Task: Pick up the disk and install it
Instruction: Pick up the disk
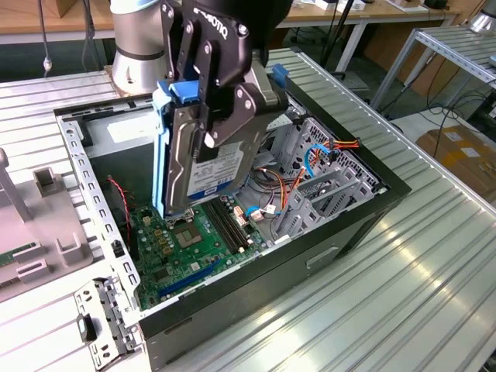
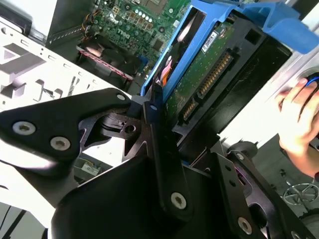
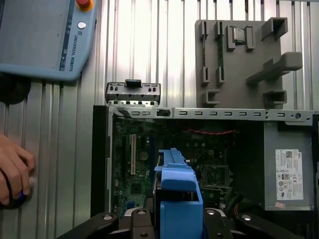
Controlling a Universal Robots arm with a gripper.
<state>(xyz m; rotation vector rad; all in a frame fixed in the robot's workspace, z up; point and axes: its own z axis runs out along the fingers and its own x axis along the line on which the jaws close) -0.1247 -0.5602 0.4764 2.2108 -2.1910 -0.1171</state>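
Observation:
The disk [image 1: 211, 172] is a grey metal drive with a white label in bright blue carrier rails. It hangs on edge above the open computer case [image 1: 353, 225], over the green motherboard [image 1: 182, 242]. My gripper [image 1: 208, 124] is shut on it from above, with black fingers [image 1: 232, 108] pressed on its flat faces. In the second wrist view the disk's green circuit side [image 2: 209, 74] sits between the fingers [image 2: 155, 134]. In the first wrist view the blue carrier [image 3: 177, 199] juts out from the gripper [image 3: 175, 225] above the case interior.
A metal drive cage [image 1: 325, 182] with orange and blue cables fills the case's side at the exterior view's right. A power supply [image 3: 289, 174] sits at one end. A grey fixture block [image 3: 239, 55], a loose bracket [image 1: 101, 325], a teach pendant [image 3: 45, 35] and a hand [image 3: 12, 172] lie outside the case.

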